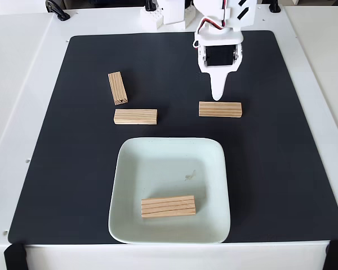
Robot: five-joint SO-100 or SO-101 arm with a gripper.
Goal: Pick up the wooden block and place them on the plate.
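Observation:
The mint-green plate [169, 169] sits at the front middle of the black mat, and one wooden block [168, 206] lies flat inside it near the front edge. Three more blocks lie on the mat behind the plate: one [220, 109] at right centre, one [135, 116] left of centre, and one [118, 88] angled farther back left. My white gripper [216, 94] points down from the back, its tip just behind the right-centre block. Its fingers appear together, with nothing between them.
The black mat [281, 169] covers most of the white table. The arm's base and white parts [169, 17] stand at the back edge. Black clamps [14, 256] hold the mat's front corners.

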